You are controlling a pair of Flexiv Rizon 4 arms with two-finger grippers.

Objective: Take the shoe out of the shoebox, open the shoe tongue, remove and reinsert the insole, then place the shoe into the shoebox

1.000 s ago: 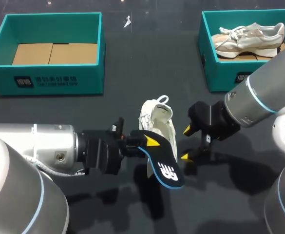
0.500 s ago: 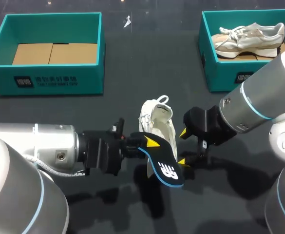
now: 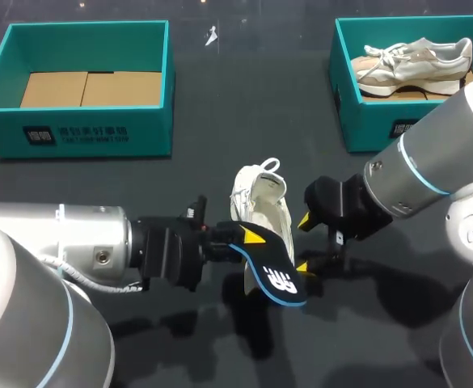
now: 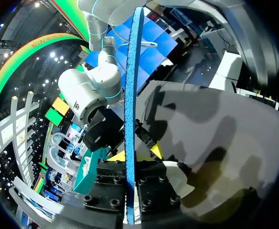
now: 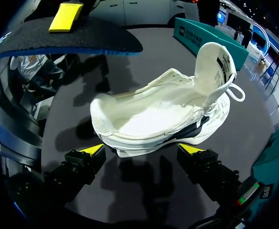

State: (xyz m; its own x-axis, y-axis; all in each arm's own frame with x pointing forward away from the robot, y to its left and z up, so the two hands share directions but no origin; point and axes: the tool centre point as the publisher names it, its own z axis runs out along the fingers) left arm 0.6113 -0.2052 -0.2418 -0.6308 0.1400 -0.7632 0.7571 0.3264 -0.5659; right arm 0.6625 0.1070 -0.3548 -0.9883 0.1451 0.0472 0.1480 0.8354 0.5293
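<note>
A white shoe (image 3: 260, 202) lies on the dark table near the middle, its tongue pulled up. My left gripper (image 3: 249, 242) is shut on a black insole with a blue edge (image 3: 272, 273) and holds it above the shoe's heel end. In the left wrist view the insole (image 4: 132, 95) stands edge-on between the fingers of the left gripper (image 4: 129, 160). My right gripper (image 3: 304, 242) is open just right of the shoe. In the right wrist view the shoe (image 5: 158, 114) lies right ahead of the open right gripper (image 5: 141, 150), with the insole (image 5: 63, 38) hanging beyond it.
A teal shoebox (image 3: 10, 129) with a cardboard floor stands at the back left. Another teal shoebox (image 3: 345, 113) at the back right holds a beige shoe (image 3: 414, 58). A small white scrap (image 3: 212, 35) lies at the far edge.
My right gripper has shifted a little left, closer to the shoe. The insole in the left gripper has barely moved.
</note>
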